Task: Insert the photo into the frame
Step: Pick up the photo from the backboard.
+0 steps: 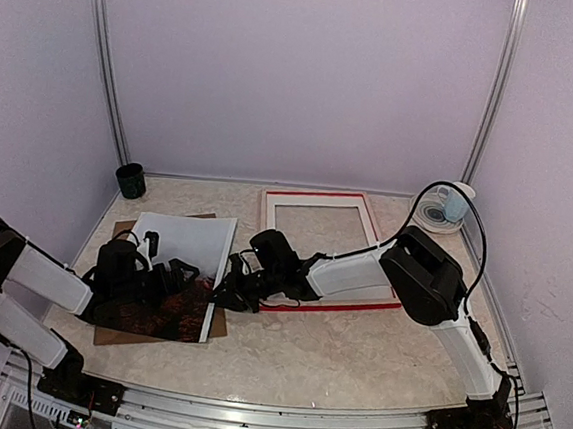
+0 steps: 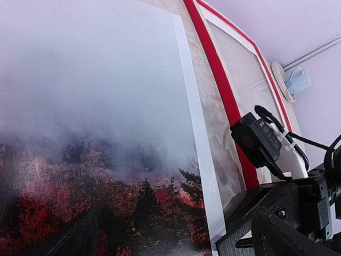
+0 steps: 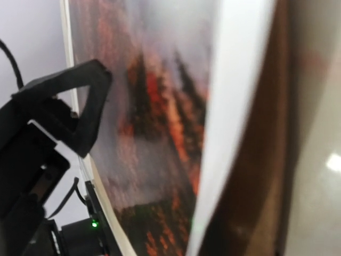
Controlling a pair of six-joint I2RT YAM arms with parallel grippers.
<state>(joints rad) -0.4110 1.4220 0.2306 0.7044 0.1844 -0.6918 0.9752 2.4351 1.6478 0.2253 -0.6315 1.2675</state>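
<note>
On brown board, thin rect. photo; left hand splayed over it, right hand at edge, grip unclear.

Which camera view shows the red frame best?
Top external: the frame lies nearly whole in view, only its near half crossed by the right arm. Left wrist shows two red sides; right wrist shows none.

1 photo, 1 frame, 1 board, 2 cups

Close on photo: red trees under mist, white border, brown board just beside. Black end effector finger over left side.
</note>
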